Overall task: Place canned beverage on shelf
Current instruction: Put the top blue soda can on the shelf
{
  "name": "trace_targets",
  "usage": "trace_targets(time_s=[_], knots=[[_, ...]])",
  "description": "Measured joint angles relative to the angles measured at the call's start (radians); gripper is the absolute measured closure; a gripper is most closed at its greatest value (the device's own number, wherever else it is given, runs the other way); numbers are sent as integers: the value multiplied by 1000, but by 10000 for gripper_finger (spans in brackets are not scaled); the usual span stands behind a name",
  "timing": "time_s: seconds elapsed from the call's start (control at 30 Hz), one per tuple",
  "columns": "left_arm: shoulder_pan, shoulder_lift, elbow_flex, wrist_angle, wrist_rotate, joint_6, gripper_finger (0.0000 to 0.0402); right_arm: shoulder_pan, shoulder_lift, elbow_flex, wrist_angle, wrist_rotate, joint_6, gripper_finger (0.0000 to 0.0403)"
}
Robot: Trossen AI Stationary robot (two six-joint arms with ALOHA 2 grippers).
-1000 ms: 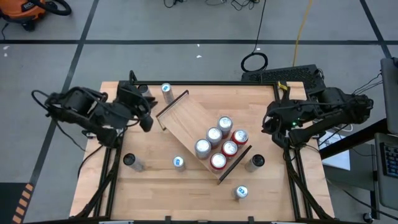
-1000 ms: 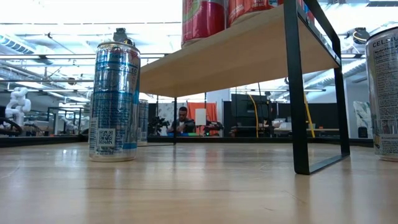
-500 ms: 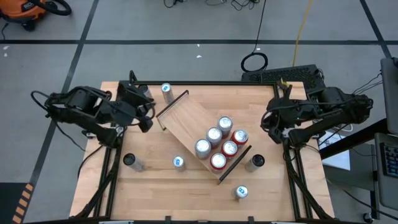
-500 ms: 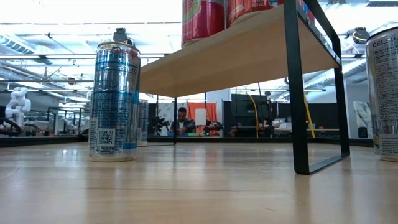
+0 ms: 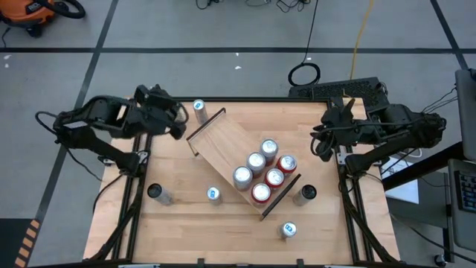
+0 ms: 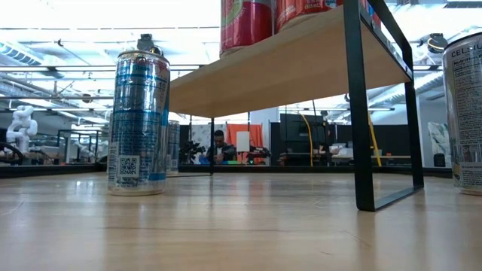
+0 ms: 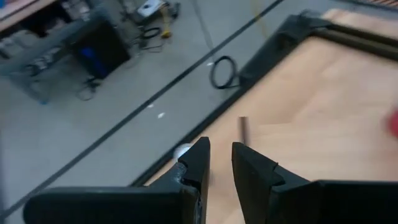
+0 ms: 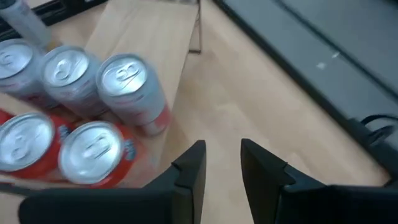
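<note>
High view shows the left gripper [image 5: 178, 126] and right gripper [image 5: 318, 146], fingers slightly parted and holding nothing, flanking the angled light-wood black-railed shelf [image 5: 223, 141] carrying six cans, with five more cans standing on the table [image 5: 186, 231].

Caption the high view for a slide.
Six cans grouped on the angled shelf; five more stand on the table; both arms move at the sides.
</note>
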Motion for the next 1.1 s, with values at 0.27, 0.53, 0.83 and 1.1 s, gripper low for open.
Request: trace_targets(time_s=[0.27,0.53,0.83,1.1], knots=[[182,10,0,-9,-2,86,331,-13,8,0,1,252,-39,326],[206,25,0,11,99,1,331,-62,8,0,1,376,-46,326],[522,69,-1,19,446,111,331,-93,8,0,0,343,-32,326],[718,143,-1,36,777,240,331,-93,8,0,37,209,101,326]])
